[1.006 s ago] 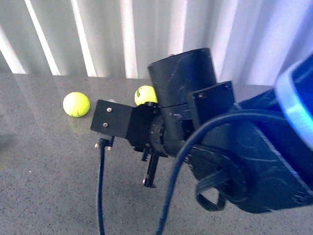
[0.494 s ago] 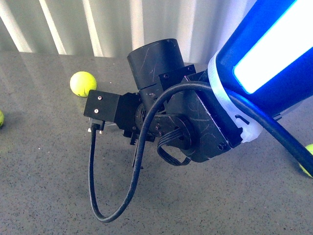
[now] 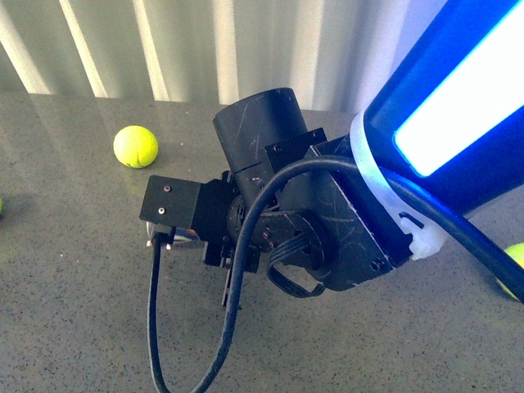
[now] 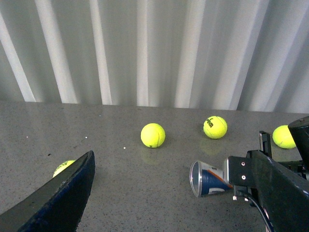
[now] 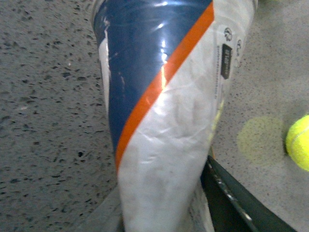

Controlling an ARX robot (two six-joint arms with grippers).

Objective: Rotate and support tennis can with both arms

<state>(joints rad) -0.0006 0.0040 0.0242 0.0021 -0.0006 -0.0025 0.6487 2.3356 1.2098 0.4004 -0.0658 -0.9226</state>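
The tennis can [image 4: 208, 178] lies on its side on the grey table, silver rim towards the open floor, navy, white and orange label showing. It fills the right wrist view [image 5: 159, 111]. My right gripper [image 5: 161, 205] is shut on the can's white end, with a dark finger [image 5: 231, 200] against its side. In the front view the right arm's black wrist [image 3: 282, 217] hides almost all of the can. My left gripper [image 4: 154, 198] is open and empty, with one finger [image 4: 65, 195] showing.
Yellow-green tennis balls lie on the table: one [image 3: 136, 146] at the back left, one [image 3: 516, 260] at the right edge. Several more show in the left wrist view [image 4: 153, 135], [image 4: 215, 127]. A white ribbed wall [image 3: 188, 49] stands behind. A black cable [image 3: 155, 327] hangs from the wrist.
Over the last second the right arm swung, so its blue forearm now fills the upper right of the front view. In the last half second it barely shifted.
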